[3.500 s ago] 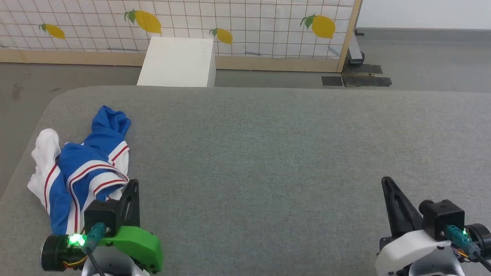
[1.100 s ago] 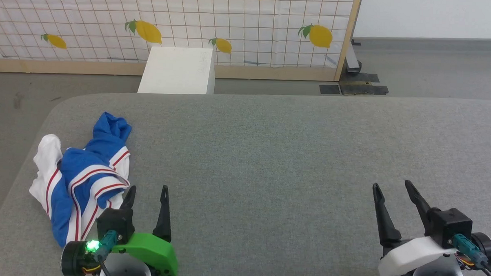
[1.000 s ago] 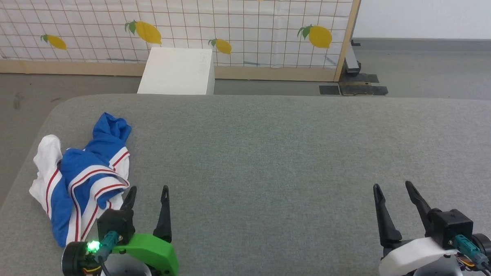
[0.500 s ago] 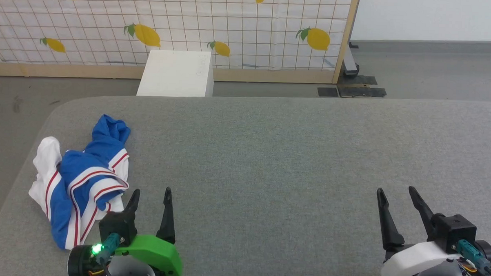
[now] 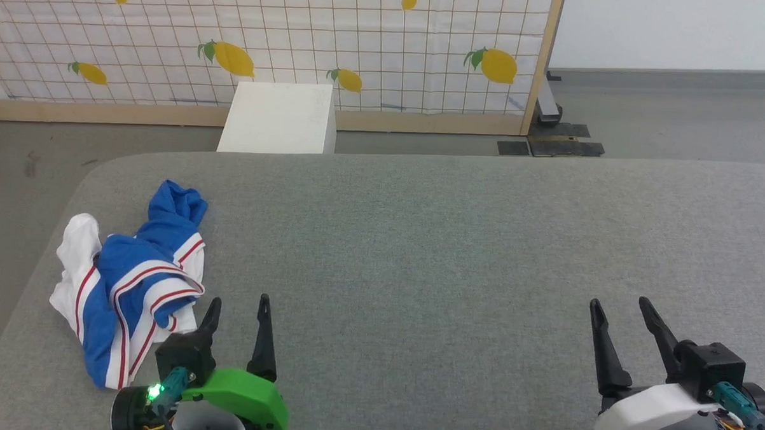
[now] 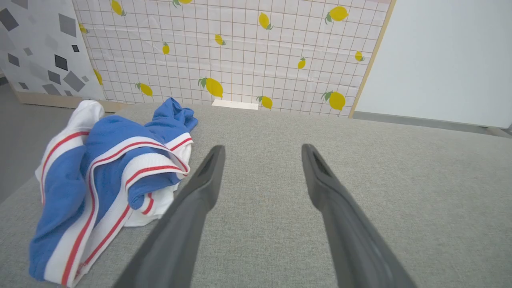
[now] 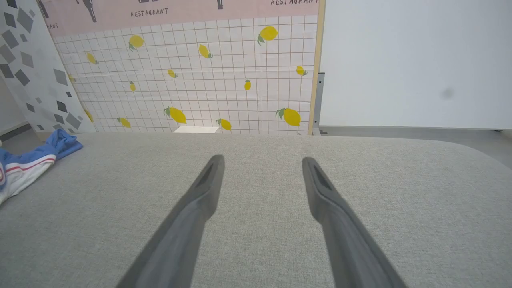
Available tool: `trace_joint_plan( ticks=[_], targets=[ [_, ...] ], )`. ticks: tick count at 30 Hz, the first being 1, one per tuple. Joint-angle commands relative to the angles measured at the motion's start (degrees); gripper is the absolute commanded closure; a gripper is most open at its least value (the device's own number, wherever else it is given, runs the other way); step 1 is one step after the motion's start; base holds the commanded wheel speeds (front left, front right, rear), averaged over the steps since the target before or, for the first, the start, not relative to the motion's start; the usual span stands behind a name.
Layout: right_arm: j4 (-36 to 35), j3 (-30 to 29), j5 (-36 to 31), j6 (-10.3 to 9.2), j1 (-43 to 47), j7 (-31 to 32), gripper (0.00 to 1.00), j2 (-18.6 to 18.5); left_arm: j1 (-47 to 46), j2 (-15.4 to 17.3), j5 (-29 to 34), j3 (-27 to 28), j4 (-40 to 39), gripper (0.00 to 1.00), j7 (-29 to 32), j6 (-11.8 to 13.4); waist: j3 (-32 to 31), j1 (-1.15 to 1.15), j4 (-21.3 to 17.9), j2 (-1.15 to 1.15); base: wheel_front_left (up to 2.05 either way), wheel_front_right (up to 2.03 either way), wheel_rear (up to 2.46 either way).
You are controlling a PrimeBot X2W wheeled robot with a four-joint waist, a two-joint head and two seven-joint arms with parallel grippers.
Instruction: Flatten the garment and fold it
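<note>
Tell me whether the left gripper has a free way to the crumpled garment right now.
Probably yes. The left gripper stands open close beside the garment, and I see nothing between them but bare grey surface.

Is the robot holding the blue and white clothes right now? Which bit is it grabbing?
Nothing is held. The left gripper and the right gripper are open and empty; the garment lies crumpled by the left one.
</note>
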Motion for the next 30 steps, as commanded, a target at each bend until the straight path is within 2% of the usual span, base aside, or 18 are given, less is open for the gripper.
trace_joint_plan(
  ticks=[1, 6, 10, 16, 25, 30],
  targets=[
    [0.39, -0.14, 0.44, -0.06, 0.53, -0.66, 0.0, 0.11, -1.04, -0.16, -0.72, -0.25, 0.44, 0.0, -0.68, 0.41, -0.08, 0.0, 0.06, 0.24, 0.0, 0.0, 0.0],
    [0.83, -0.34, 0.52, -0.06, 0.83, -1.28, 0.0, 0.12, -1.26, -0.07, -0.85, -0.39, 1.05, 0.0, -1.28, 0.7, -0.3, 0.0, 1.12, 0.25, 0.0, 0.0, 0.0],
    [1.2, -0.63, 0.72, -0.06, 1.3, -1.76, 0.0, 0.12, -1.46, 0.31, -0.69, -0.51, 1.38, 0.0, -1.75, 0.84, -0.53, 0.0, 3.91, 0.26, 0.0, 0.0, 0.0],
    [1.75, -0.37, 1.46, -0.07, 1.72, -2.52, 0.0, 0.13, -1.39, 1.26, -0.73, -0.48, 1.75, 0.0, -2.45, 1.07, -0.87, 0.0, 10.83, 0.28, 0.0, 0.0, 0.0],
    [2.96, 1.02, 2.63, -0.07, 1.72, -3.75, 0.0, 0.14, -0.76, 2.77, -1.44, -0.19, 2.14, 0.0, -3.52, 1.94, -1.82, 0.0, 23.52, 0.31, 0.0, 0.0, 0.0],
    [3.93, 1.98, 3.45, -0.08, 1.34, -4.42, 0.0, 0.15, 0.13, 3.78, -2.07, 0.14, 1.84, 0.0, -4.01, 2.79, -2.32, 0.0, 28.94, 0.32, 0.0, 0.0, 0.0]
  ],
)
